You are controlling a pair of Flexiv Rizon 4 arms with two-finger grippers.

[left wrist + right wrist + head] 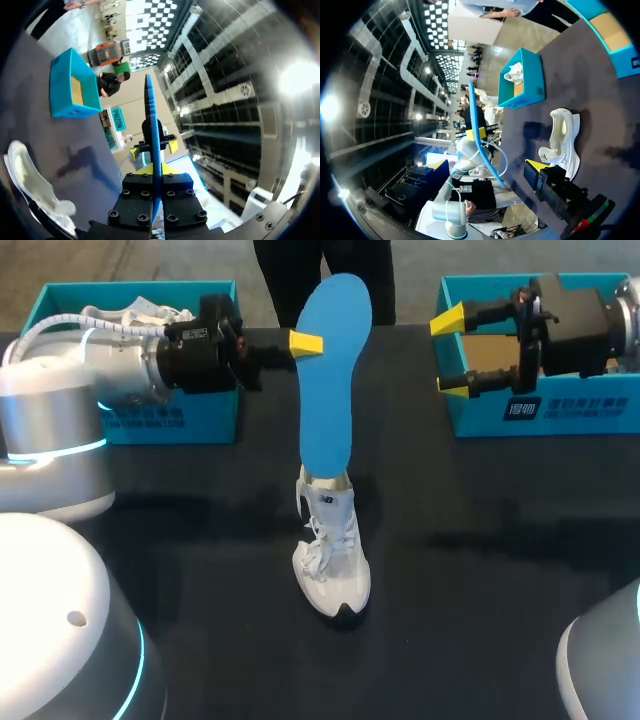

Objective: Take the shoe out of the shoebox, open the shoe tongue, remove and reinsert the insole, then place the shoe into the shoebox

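While the shoe (332,565) stood out mid-table, my left gripper (315,343) pinched the blue insole (330,390) roughly level, high above the table. My right gripper (450,352) gaped empty. I judged reinserting and boxing undone.

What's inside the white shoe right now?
The blue insole is well clear of the white shoe, with the left gripper holding it roughly level in the air. Whether anything else is inside, I cannot tell. The shoe's interior is hidden by its upper.

Roughly level insole (330,380) high in the air, shoe (335,560) mid-table; bare table (480,570) either side, left box (170,420) and right box (480,410) behind.
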